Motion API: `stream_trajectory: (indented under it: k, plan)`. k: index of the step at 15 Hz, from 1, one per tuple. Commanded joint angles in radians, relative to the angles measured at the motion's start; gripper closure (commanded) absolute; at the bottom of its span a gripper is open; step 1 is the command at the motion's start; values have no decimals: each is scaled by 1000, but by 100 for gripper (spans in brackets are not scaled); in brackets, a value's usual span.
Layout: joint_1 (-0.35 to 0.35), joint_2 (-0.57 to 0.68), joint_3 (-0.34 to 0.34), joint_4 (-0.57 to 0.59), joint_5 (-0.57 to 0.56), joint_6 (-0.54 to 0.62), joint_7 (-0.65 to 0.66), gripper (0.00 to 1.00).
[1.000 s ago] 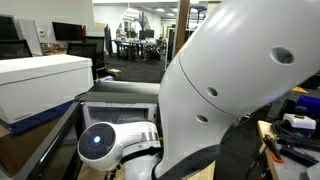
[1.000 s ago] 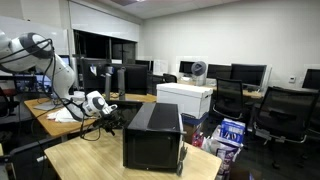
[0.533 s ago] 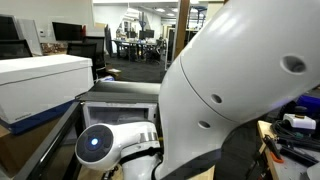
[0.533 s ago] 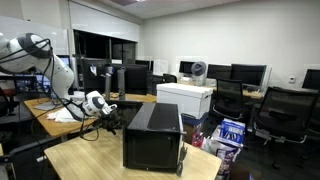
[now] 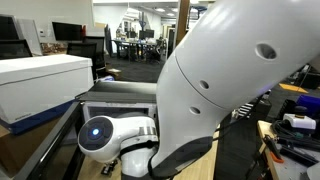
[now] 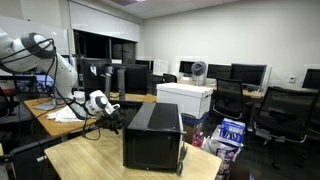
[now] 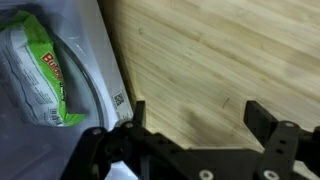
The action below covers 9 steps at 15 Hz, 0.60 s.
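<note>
In the wrist view my gripper [image 7: 195,112] is open and empty, its two black fingers spread over bare light wooden tabletop [image 7: 210,50]. Just to the left of the fingers is an open microwave holding a green-and-white packet [image 7: 35,65]. The left finger is close to the microwave's front edge, which bears a small code label [image 7: 120,100]. In an exterior view the gripper [image 6: 112,116] hangs low over the desk beside the black box [image 6: 152,135]. In an exterior view the white arm [image 5: 230,80] fills most of the picture.
A black box stands on the wooden table [image 6: 100,160]. A white box [image 6: 185,98] sits behind it, also seen in an exterior view [image 5: 40,80]. Monitors [image 6: 250,73], office chairs [image 6: 285,110] and a cluttered desk [image 6: 60,112] surround the arm.
The arm's large white link has swung slightly in the close exterior view, and the round joint has shifted a little up. The gripper stays low over the desk.
</note>
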Motion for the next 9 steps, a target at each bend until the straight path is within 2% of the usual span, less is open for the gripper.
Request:
stream_trajectory:
  k: [1,2,3,4,7,8,9]
  plan:
    - [9,-23,-4,-32,-9,19,55,0]
    - [-16,-39,24,-33,-3,12,35,0]
    - [-87,-78,100,-30,-5,-3,-59,0]
    - [-20,-8,27,5,-19,-1,33,0]
    - [-76,-36,85,5,-21,-2,-2,0]
    - [-60,-41,84,-12,-23,3,9,0]
    - [-2,-53,69,-57,-15,19,68,0]
